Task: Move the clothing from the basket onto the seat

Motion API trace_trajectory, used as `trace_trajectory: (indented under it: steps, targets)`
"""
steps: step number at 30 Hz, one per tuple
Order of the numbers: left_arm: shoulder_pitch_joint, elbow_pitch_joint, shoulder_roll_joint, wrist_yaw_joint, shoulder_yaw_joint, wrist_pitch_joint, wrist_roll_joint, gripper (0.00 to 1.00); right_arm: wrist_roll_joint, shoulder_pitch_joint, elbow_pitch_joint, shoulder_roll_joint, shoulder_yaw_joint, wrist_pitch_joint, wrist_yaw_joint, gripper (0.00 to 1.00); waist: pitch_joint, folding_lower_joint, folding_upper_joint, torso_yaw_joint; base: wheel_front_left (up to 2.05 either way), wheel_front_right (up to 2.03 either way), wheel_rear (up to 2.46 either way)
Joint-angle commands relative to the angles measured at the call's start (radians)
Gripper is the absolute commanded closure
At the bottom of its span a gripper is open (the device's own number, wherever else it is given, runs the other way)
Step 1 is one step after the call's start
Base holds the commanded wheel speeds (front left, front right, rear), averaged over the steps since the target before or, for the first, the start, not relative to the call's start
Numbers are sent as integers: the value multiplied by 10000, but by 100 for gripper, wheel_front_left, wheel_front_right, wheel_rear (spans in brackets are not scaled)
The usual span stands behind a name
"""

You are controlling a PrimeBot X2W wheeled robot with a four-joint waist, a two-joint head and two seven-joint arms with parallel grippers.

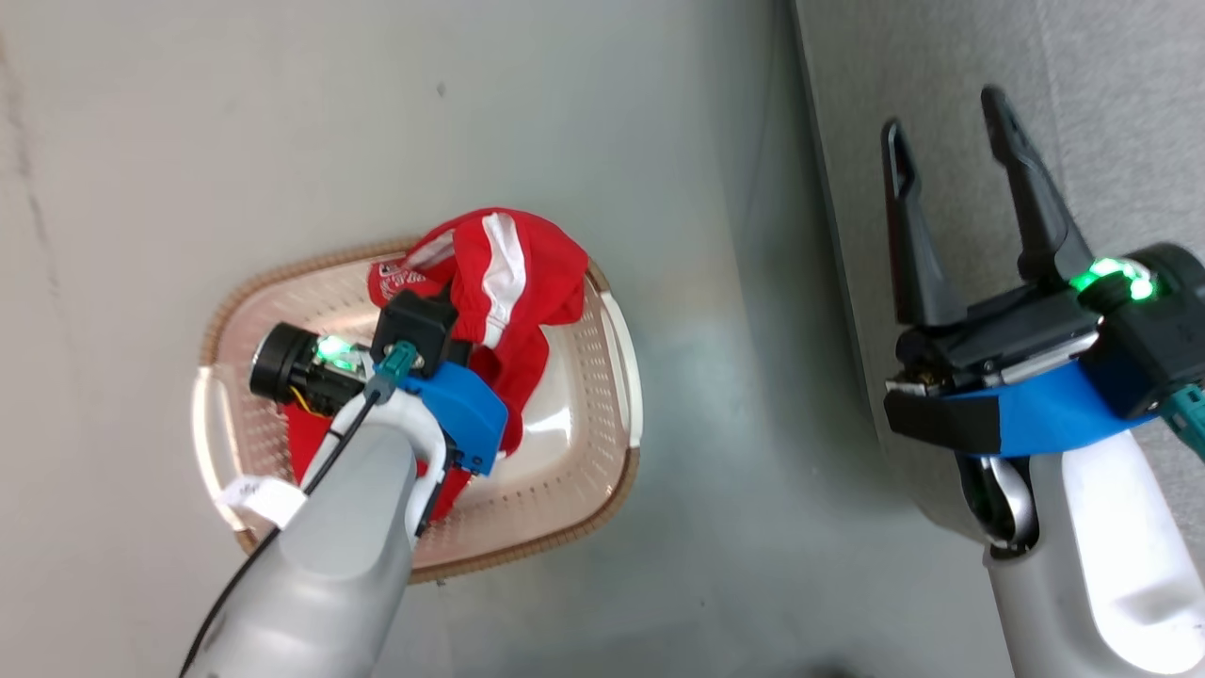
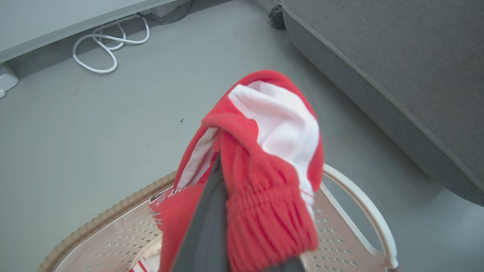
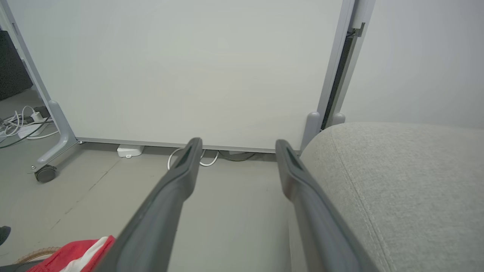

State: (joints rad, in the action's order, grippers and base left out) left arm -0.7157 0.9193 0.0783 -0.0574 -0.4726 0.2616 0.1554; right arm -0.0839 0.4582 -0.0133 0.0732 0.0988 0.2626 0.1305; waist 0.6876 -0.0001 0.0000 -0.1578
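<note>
One red piece of the clothing (image 1: 513,273) hangs pinched in the clamped left gripper (image 2: 218,170) over the basket (image 1: 602,395) at centre-left, so lifting seems the step, next a carry to the seat (image 1: 1111,94) at right, by the wide-spread right gripper (image 1: 955,179).

Check grey floor (image 1: 565,113): smooth, few dark specks. Basket (image 1: 617,377) stands directly on it, to left of seat (image 1: 1083,75). You see bare strip of floor between them, no contact. Looped white cable (image 2: 107,47) lies on floor at foot of pale panel (image 3: 170,68). Panel leg rests on castor (image 3: 45,174).
</note>
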Motion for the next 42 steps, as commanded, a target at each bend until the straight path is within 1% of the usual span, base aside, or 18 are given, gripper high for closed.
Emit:
trace_trajectory:
  steps: [1,12,21,33,42]
  targets:
    - [170,-165,-20,36,38,49,13,100,55,-187,-80,67,-50,35,5,0,-710,1,0,285,0,0,0]
    - [1526,-2390,-55,-89,937,50,10,100,86,-1231,-496,44,-107,35,5,0,-2889,1,0,673,0,0,0]
    - [1824,-3822,-158,-309,1348,51,-145,100,90,-1930,-724,-72,-33,36,5,0,-4287,1,0,822,0,0,0]
    - [1529,-4880,-253,-582,1028,51,-146,100,127,-2970,-970,-186,-91,35,5,0,-5914,1,0,1032,0,0,0]
    - [1547,-5199,-272,-648,695,50,-40,100,127,-3542,-1014,-227,-103,35,5,0,-6555,1,0,1153,0,0,0]
